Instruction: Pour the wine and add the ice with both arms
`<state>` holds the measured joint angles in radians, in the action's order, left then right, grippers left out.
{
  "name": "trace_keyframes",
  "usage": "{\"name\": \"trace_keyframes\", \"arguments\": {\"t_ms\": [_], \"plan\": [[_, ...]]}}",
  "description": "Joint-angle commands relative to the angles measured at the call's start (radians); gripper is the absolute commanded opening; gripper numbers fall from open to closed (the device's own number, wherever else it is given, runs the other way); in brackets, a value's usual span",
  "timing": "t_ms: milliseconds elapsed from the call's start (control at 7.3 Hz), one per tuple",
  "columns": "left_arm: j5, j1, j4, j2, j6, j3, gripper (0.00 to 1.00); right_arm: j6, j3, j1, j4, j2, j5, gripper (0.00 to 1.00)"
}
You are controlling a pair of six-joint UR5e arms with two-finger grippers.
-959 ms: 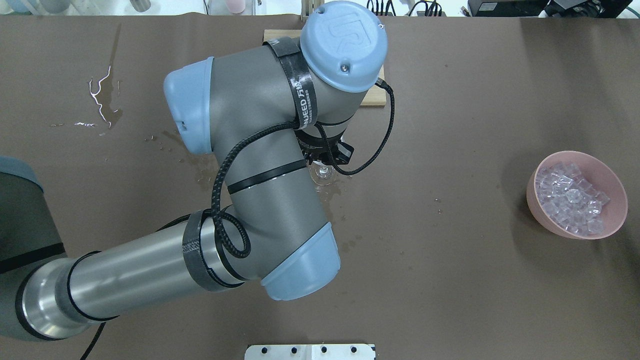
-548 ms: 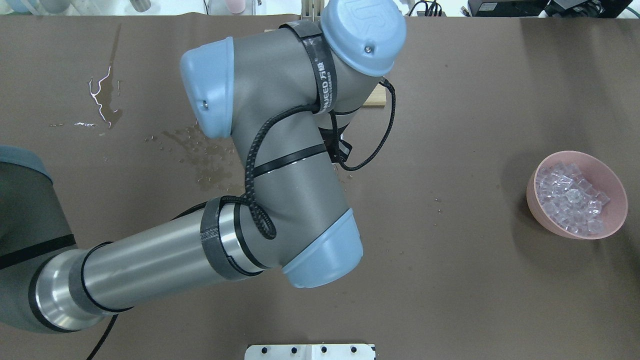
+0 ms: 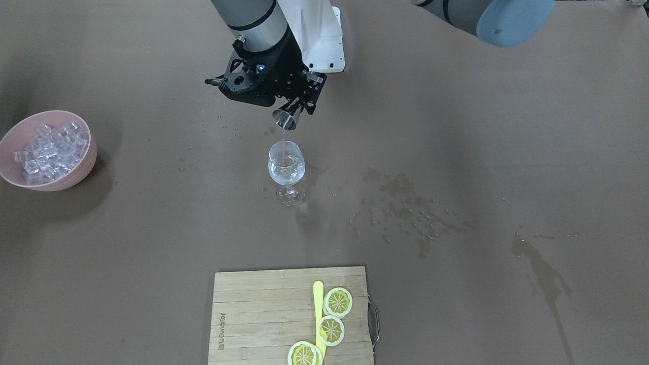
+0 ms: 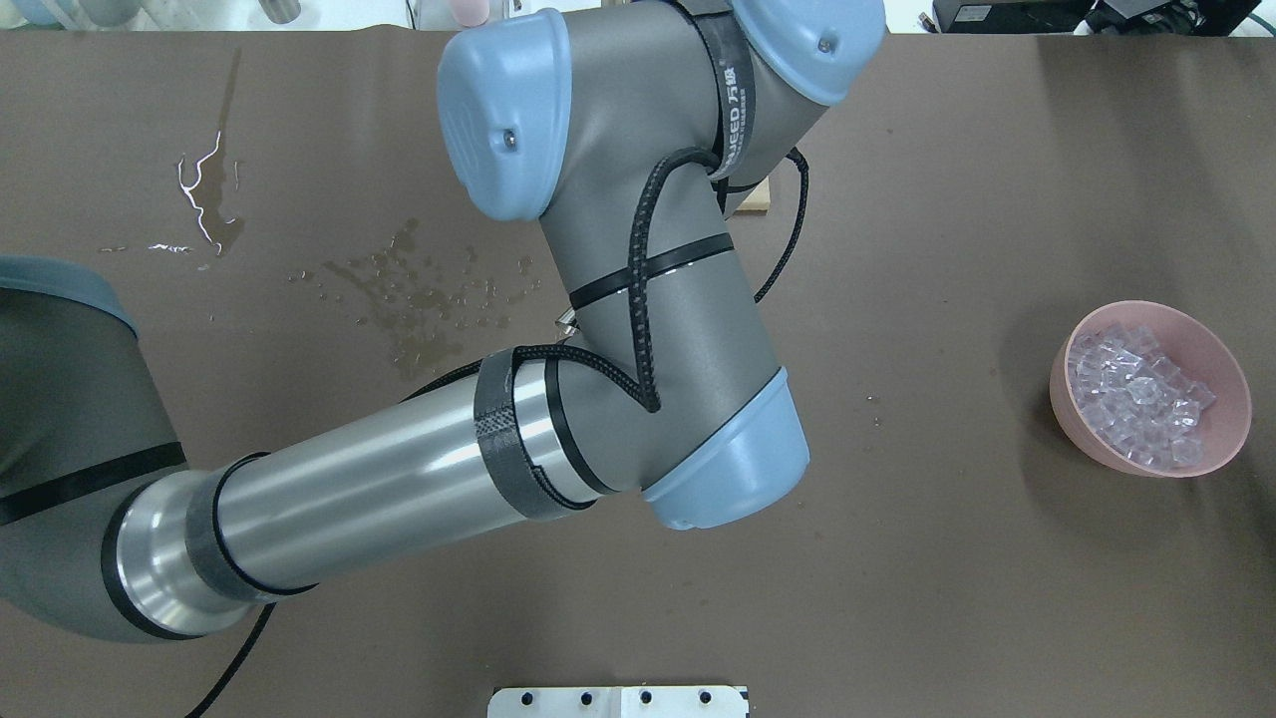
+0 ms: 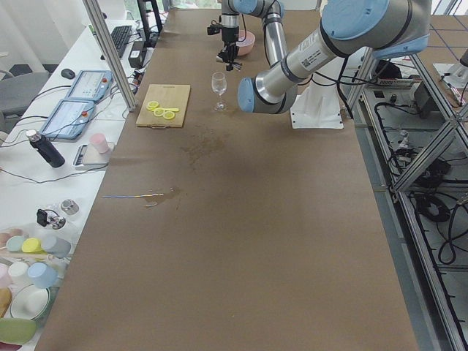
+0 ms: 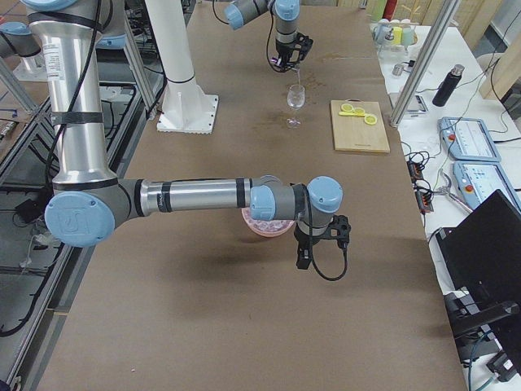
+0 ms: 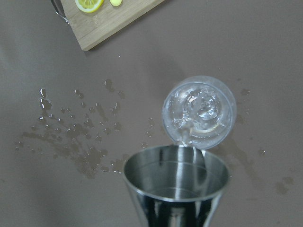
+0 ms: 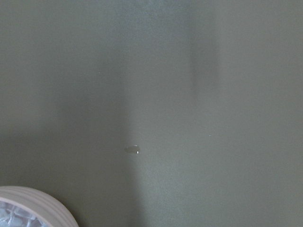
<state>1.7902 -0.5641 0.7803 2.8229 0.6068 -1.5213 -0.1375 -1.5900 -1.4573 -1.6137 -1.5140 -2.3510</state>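
My left gripper (image 3: pixel 293 108) is shut on a steel jigger (image 3: pixel 285 119), tipped mouth-down over a stemmed wine glass (image 3: pixel 287 170). A thin clear stream of wine (image 3: pixel 283 136) falls from the jigger (image 7: pixel 176 189) into the glass (image 7: pixel 199 111), which holds clear liquid. In the overhead view the left arm (image 4: pixel 638 329) hides the glass. The ice (image 3: pixel 48 147) fills a pink bowl (image 3: pixel 63 181) far off to one side. My right gripper (image 6: pixel 304 259) hangs just beside that bowl, seen only in the exterior right view, and it is open.
A wooden cutting board (image 3: pixel 253 314) with lemon slices (image 3: pixel 337 301) and a yellow utensil (image 3: pixel 318 299) lies beyond the glass. Wet stains (image 3: pixel 405 213) spread on the brown table beside the glass. The white pedestal base (image 3: pixel 317 35) stands behind the left gripper.
In the overhead view the left arm has swung right and away from the robot, rotating at the wrist. The glass that showed under the wrist is now covered by it.
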Motion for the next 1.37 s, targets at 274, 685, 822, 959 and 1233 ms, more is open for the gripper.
{"name": "trace_keyframes", "arguments": {"t_ms": [274,685,822,959,1233], "plan": [[0.02,-0.002,-0.004,-0.008,-0.004,-0.007,0.0,-0.001,-0.002,0.0,0.0,0.0,-0.001,1.0],[0.015,-0.048,0.179,-0.208,0.12,-0.25,0.0,-0.001,-0.004,0.0,0.0,0.005,-0.001,1.0],[0.011,-0.068,0.229,-0.264,0.164,-0.307,0.0,-0.001,-0.007,0.0,0.0,0.005,-0.004,1.0],[-0.023,-0.1,0.269,-0.323,0.181,-0.386,0.0,-0.001,-0.008,0.0,0.0,0.006,-0.002,1.0],[-0.153,-0.121,0.399,-0.469,0.186,-0.497,0.0,-0.002,-0.011,0.0,0.0,0.009,-0.002,1.0]]}}
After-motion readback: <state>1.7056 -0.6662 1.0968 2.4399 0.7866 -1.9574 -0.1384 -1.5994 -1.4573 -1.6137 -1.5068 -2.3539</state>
